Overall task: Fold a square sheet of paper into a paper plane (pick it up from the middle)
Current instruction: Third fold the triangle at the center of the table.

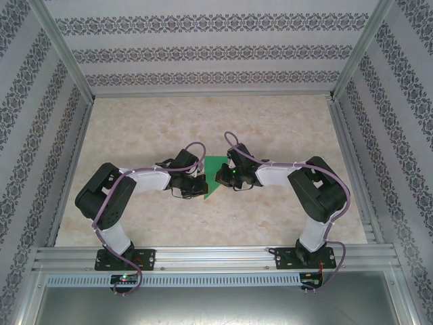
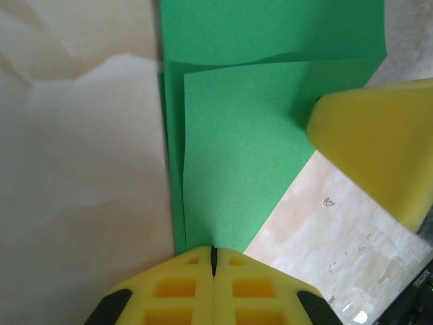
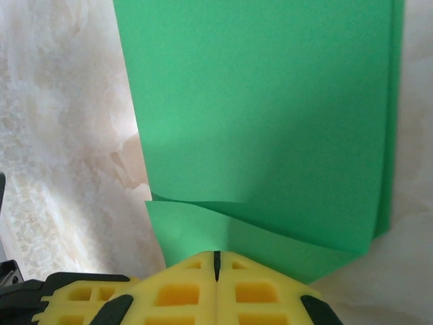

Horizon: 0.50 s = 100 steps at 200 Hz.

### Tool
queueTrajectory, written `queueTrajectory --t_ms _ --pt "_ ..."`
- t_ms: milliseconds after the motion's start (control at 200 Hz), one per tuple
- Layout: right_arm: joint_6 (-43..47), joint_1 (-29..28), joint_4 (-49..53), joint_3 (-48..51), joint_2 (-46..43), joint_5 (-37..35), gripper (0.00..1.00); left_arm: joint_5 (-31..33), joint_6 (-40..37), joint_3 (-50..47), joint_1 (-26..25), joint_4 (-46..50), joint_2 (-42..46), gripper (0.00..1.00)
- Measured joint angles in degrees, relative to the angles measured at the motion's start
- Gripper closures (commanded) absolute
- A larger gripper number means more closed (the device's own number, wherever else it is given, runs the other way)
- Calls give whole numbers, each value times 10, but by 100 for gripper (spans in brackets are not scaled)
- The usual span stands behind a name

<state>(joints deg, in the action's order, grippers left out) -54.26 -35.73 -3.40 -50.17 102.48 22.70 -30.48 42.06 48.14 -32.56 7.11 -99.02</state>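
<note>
Since its folds need pinning, my left hand (image 1: 200, 185) and right hand (image 1: 220, 177), both closed, press the square sheet of paper (image 1: 214, 166)

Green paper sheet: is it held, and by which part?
Both: left gripper and right gripper each press down, closed, on the folded bright green paper sheet.

Light: bright, even, diffuse.
Shadows: soft, on worktop (image 2: 74, 169), left of left wrist frame.
Focus: left hand (image 2: 213, 254) slightly blurred, lower edge.
</note>
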Motion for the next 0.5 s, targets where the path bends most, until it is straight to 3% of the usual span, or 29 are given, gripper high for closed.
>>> queueTrajectory --t_ms 500 --pt "16 -22 9 -12 24 10 100 11 -10 25 -1 46 -8 100"
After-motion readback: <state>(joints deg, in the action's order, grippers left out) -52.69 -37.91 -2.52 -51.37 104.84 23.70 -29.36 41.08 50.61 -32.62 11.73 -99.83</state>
